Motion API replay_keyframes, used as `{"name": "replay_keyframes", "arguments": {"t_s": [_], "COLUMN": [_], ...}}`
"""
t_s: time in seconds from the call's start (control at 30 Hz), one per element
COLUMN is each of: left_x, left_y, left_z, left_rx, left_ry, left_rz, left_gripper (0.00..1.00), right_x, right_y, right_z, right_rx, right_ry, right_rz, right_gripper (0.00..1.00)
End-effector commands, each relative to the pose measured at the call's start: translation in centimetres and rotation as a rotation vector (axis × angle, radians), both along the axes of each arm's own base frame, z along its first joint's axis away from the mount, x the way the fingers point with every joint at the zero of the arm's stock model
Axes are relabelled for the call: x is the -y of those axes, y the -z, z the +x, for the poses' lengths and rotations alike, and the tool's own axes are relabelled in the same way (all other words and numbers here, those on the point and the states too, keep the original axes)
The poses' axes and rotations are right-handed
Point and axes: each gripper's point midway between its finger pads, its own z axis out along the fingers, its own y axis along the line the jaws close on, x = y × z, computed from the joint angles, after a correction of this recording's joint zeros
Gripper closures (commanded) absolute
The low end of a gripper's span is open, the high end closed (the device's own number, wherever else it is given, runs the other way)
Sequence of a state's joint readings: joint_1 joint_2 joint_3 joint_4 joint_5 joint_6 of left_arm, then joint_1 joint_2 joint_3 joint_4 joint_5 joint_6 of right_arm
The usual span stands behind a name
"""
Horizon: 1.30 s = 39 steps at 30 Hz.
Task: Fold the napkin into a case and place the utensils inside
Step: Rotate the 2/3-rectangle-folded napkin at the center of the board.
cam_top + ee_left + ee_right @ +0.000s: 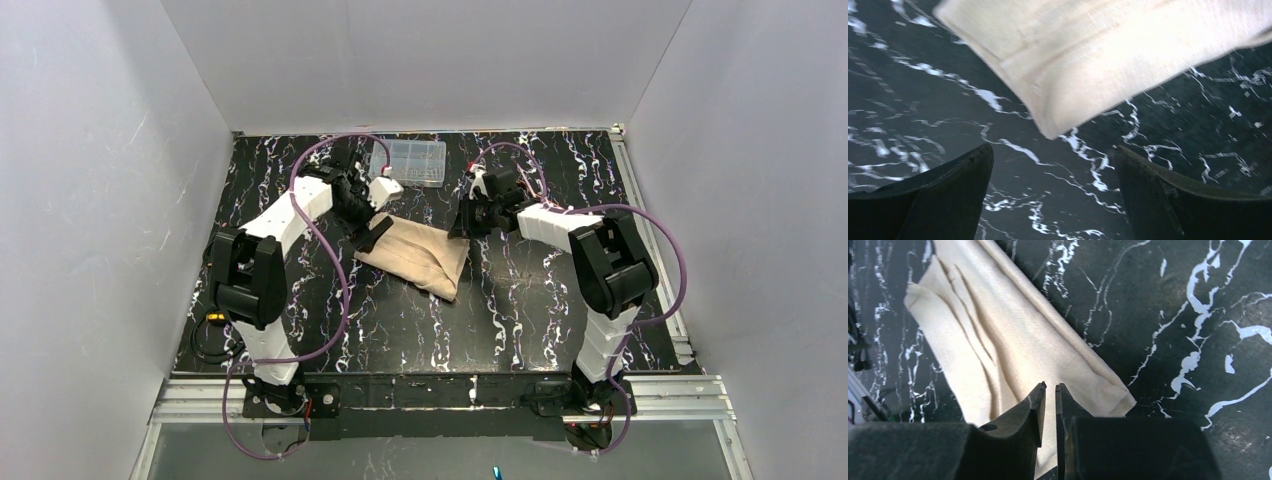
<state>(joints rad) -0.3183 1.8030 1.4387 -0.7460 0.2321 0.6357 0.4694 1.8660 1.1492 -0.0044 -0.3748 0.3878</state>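
While both my arms reached over the black, white-veined marble-patterned bench (pixel 520 300), the soft beige-tan cloth napkin (pixel 420 255) lay flat near the middle of it, a little toward the far edge. It was folded into a narrow layered strip. One end pointed toward the left edge and the other slanted toward the near right corner.

My left tool (pixel 372 232) sat at the strip's left end with its two dark fingers (pixel 948 195) spread wide apart and nothing between them. From the left wrist, a folded corner of the cloth lay just beyond the fingertips, over bare bench.

My right tool (pixel 462 225) sat at the strip's far right corner. Its fingers (pixel 1023 415) were drawn almost together, with only a thin slit left between them. They stood over the cloth near its end, where long creases ran along the folds. I could see no cloth clamped between them, and I could not tell whether the tips touched the fabric.

A clear plastic compartment box (pixel 407 163) stood against the far edge, apart from the napkin.
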Motion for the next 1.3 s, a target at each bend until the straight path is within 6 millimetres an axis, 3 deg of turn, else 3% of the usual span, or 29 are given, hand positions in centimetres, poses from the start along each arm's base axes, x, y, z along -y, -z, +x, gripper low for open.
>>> {"name": "replay_keyframes", "arguments": {"t_s": [0.0, 0.1, 0.23, 0.43, 0.67, 0.87, 0.97, 1.07, 1.17, 1.27], "left_x": [0.2, -0.4, -1.2, -1.2, 0.0, 0.2, 0.1, 0.4, 1.0, 2.0], "left_y": [1.8, 3.9, 5.2, 6.6, 5.7, 3.1, 0.6, -2.1, -2.7, -1.4], "left_z": [-5.7, -5.5, -3.2, 1.1, 5.7, 7.3, 6.1, 2.7, -2.6, -7.1], "left_rx": [-0.199, -0.197, -0.135, -0.060, 0.036, 0.107, 0.083, 0.014, -0.128, -0.254], "left_ry": [0.057, 0.065, 0.053, 0.031, 0.002, -0.022, -0.041, -0.056, -0.062, -0.055], "left_rz": [-0.016, 0.025, 0.095, 0.151, 0.153, 0.148, 0.117, 0.038, -0.044, -0.076], "left_gripper": [0.13, 0.17, 0.19, 0.21, 0.21, 0.16, 0.14, 0.12, 0.11, 0.11], "right_x": [1.4, 1.9, 2.8, 3.0, 1.2, -0.3, -0.8, -1.9, -2.4, -2.7], "right_y": [3.2, 4.4, 5.5, 5.6, 3.7, 0.1, -2.6, -4.7, -3.9, -1.6], "right_z": [-0.6, -1.3, -2.8, -7.9, -13.2, -14.9, -13.5, -11.5, -10.0, -9.0], "right_rx": [-0.042, -0.074, -0.119, -0.192, -0.238, -0.243, -0.172, -0.098, -0.078, -0.085], "right_ry": [0.018, 0.023, 0.024, 0.012, 0.003, -0.057, -0.101, -0.135, -0.146, -0.162], "right_rz": [-0.095, -0.121, -0.159, -0.141, -0.074, -0.021, -0.043, -0.034, -0.049, -0.079], "right_gripper": [0.80, 0.82, 0.83, 0.85, 0.85, 0.82, 0.79, 0.78, 0.80, 0.82]}}
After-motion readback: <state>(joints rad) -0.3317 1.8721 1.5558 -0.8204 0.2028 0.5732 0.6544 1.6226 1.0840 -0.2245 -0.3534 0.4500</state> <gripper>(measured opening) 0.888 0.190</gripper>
